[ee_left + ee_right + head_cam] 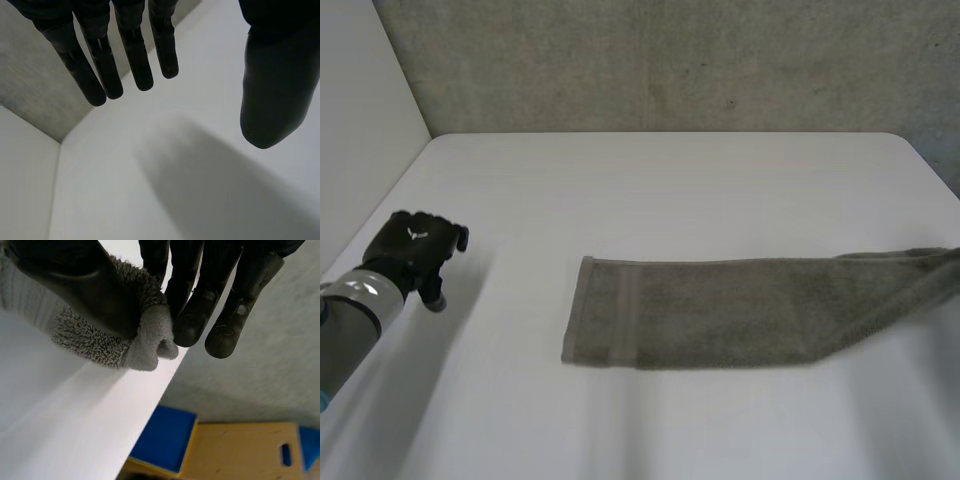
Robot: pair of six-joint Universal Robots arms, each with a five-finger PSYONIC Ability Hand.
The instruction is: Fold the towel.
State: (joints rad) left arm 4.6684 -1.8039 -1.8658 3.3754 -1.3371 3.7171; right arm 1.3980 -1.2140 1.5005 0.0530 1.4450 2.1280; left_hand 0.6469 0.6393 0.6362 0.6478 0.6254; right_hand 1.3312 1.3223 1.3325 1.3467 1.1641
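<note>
A grey-brown towel (720,315), folded into a long strip, is lying across the white table (650,190) from its middle toward the right edge. Its left short edge, with a woven band, is lying flat, while its right end is rising off the surface. In the right wrist view the right hand (90,295) is pinching that end of the towel (145,347) between thumb and fingers, close to the table's right edge (150,405); below are a blue container (167,437) and a tan panel (240,450) with a slot. The left hand (412,245) is hovering at the near left, well apart from the towel, its fingers (100,55) hanging straight and holding nothing. It is carrying a small white mark, too small to read.
</note>
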